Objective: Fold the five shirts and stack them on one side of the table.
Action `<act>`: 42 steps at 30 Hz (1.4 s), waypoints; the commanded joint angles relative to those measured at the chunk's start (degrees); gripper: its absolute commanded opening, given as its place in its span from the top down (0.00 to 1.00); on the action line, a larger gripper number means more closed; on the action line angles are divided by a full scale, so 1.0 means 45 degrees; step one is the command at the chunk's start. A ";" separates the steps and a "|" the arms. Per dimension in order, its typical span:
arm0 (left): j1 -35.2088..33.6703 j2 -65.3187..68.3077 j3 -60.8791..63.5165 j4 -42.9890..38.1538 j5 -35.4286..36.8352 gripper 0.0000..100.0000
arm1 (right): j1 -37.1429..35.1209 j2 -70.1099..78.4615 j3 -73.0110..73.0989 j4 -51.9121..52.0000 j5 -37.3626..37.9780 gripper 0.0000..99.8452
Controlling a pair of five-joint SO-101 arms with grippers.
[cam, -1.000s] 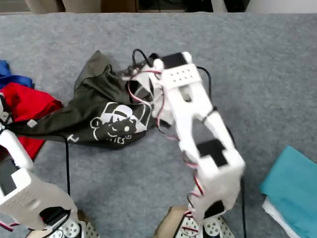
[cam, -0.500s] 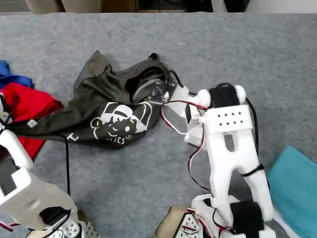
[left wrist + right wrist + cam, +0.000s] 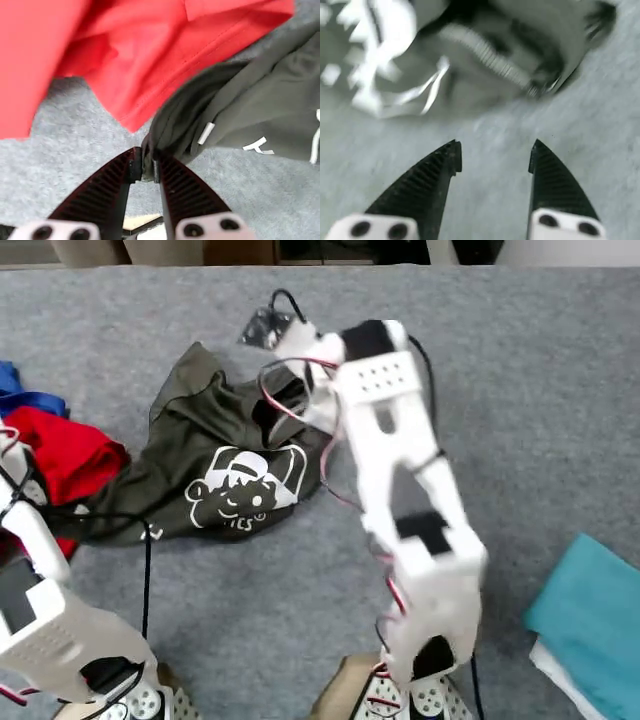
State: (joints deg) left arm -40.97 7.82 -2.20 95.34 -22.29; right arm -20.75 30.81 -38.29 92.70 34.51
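A dark olive shirt with a white cartoon print lies crumpled at the table's centre-left. My left gripper is shut on its left hem; in the left wrist view the fingers pinch the dark fabric just below a red shirt. The red shirt lies partly under the dark one at the left edge, with a blue shirt beyond it. My right gripper hangs open over the dark shirt's collar end; its own view shows grey table between the fingers and the collar ahead.
A folded teal shirt lies on a white one at the near right corner. The right arm stretches across the middle of the grey table. The left arm's base stands at the near left.
The right arm pulled back to the right of the shirt, then stretched out again over the collar, farther than before. The left gripper drew the shirt's left hem slightly nearer.
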 commanded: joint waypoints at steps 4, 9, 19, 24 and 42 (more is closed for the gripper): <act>0.0098 -0.0654 0.1114 -0.1094 -0.0059 0.98 | -0.0166 0.6593 -0.8293 -0.0371 -0.2149 0.77; 0.0117 -0.0654 0.1153 -0.1348 -0.0059 0.98 | 0.0088 1.0051 -1.2298 0.0508 -0.2168 0.88; 0.1758 -0.0654 0.1680 -0.2149 0.0410 0.98 | 0.2569 0.9504 -1.2376 0.2168 -0.1641 1.00; 0.2930 -0.0635 0.1739 -0.2637 0.1133 0.98 | 0.3917 0.7414 -0.9446 0.2188 -0.1211 1.00; 0.5529 -0.0537 0.2149 -0.2579 0.1094 0.98 | 0.8567 -0.5128 0.8918 0.2090 0.2755 1.00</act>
State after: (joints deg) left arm -16.70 7.65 7.03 83.65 -16.92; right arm 13.89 17.80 -6.46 101.32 43.56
